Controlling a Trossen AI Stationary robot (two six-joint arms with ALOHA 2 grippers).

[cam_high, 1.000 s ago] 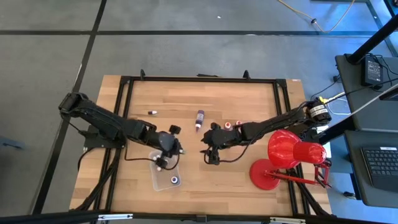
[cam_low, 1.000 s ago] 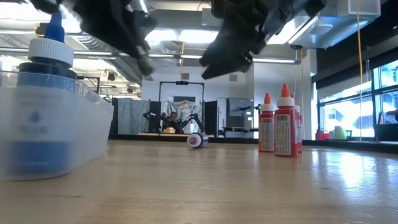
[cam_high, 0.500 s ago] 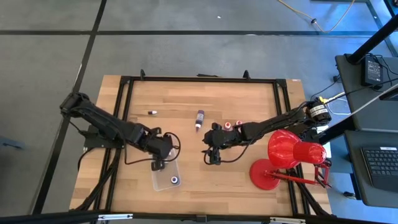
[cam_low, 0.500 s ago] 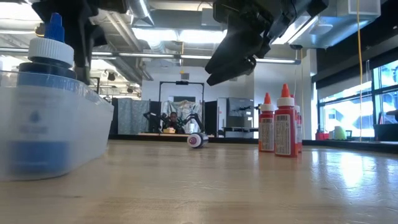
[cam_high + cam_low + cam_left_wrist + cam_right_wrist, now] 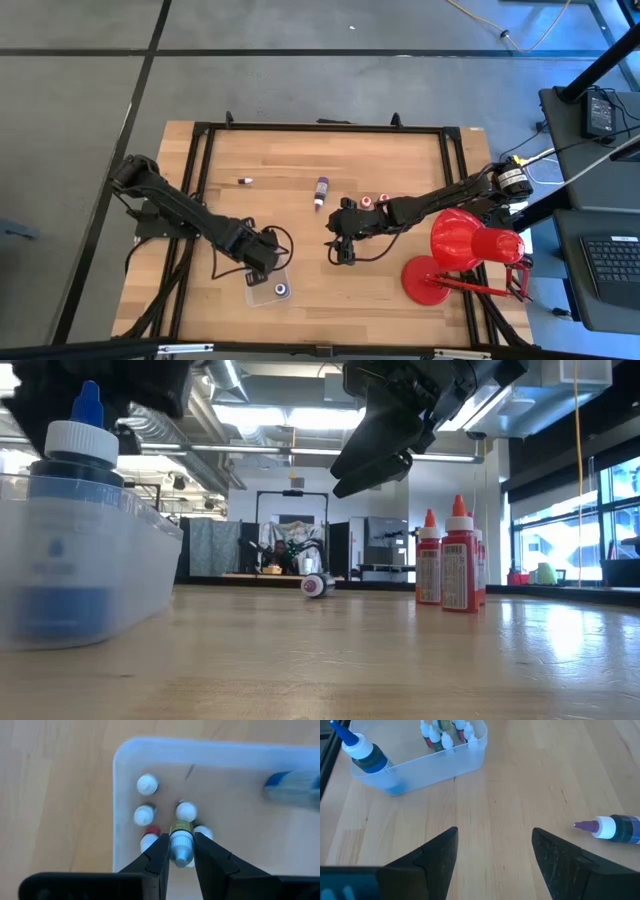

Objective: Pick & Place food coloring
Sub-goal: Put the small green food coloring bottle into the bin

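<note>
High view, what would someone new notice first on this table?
Probably the big red desk lamp near the table's right edge. Next, the left gripper over the clear tray near the front edge, shut on a small dropper bottle above others standing inside. The right gripper hovers open mid-table near a purple bottle lying down.

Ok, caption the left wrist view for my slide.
Left gripper holds a small dropper bottle above the clear tray, where white-capped bottles already stand.

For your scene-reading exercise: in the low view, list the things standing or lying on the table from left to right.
Clear tray holding the blue bottle → small bottle lying on its side → red bottles.
</note>
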